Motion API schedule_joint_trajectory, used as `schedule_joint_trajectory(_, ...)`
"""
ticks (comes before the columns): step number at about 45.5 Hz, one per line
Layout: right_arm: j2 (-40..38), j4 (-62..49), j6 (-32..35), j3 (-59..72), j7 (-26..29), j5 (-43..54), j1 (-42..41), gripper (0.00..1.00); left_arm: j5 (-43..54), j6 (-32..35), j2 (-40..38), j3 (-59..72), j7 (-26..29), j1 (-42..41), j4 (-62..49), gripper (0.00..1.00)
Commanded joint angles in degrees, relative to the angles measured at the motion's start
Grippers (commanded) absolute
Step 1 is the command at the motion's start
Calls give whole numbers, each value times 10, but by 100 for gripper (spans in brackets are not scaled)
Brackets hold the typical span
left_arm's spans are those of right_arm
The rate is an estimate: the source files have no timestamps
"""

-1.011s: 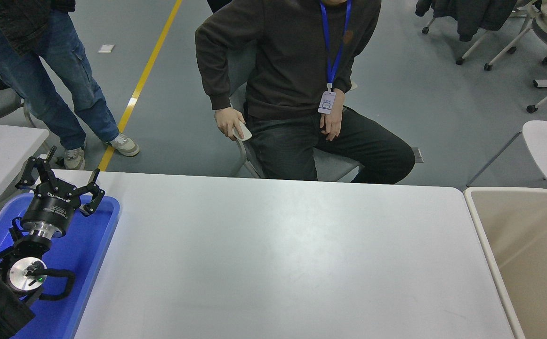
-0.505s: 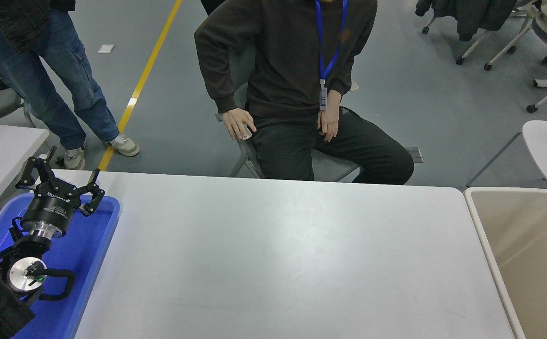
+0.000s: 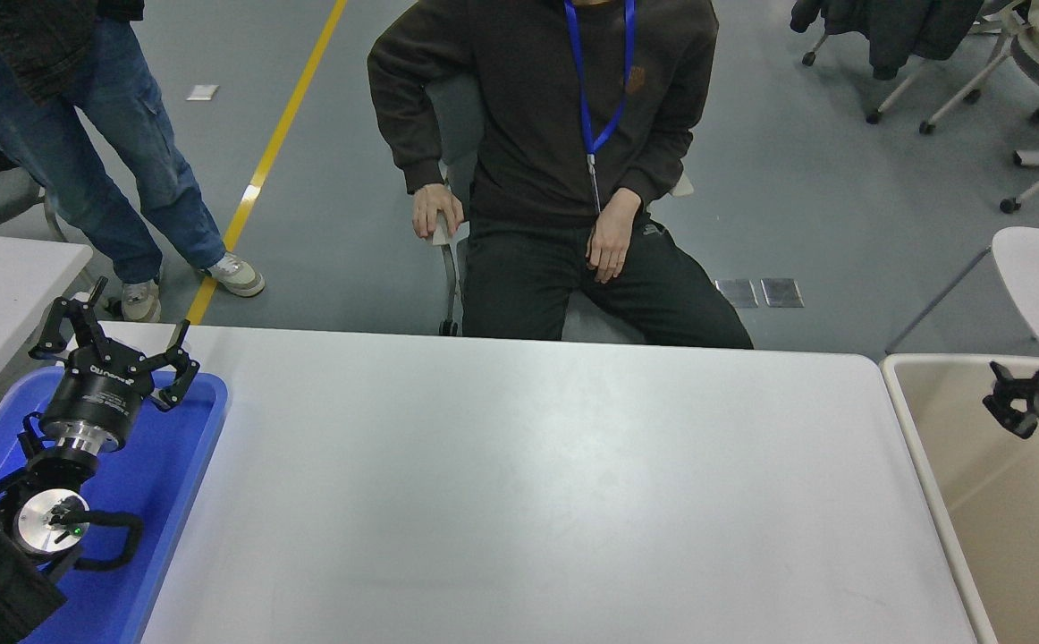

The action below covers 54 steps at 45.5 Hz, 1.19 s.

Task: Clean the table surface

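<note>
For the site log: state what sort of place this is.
Probably a robotics lab or test floor: a white table surface flanked by a blue tray and beige bin, a yellow floor line, wheeled chairs, and a seated person wearing a lanyard.
</note>
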State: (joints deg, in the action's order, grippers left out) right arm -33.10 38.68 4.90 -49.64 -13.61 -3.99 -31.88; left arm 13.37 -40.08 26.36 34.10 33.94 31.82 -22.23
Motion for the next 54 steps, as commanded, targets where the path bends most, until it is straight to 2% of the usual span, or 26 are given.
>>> schedule_joint_trajectory(1, 50, 74, 12, -70, -47, 32, 17, 100, 0, 0, 0, 0, 1, 0, 0, 100)
schedule_joint_trajectory(9, 122, 72, 8, -109, -122, 146, 45, 100, 0, 0, 0, 0, 1, 0, 0, 100)
schedule_joint_trajectory(21, 178, 58, -1, -107, -186, 159, 50, 100, 0, 0, 0, 0, 0, 0, 0, 100)
schedule_joint_trajectory(30, 202, 34, 0, -99, -194, 161, 54, 100, 0, 0, 0, 0, 0, 0, 0, 100)
schedule_joint_trajectory(54, 204, 21, 4, -88, -194, 164, 60, 100, 0, 0, 0, 0, 1, 0, 0, 100)
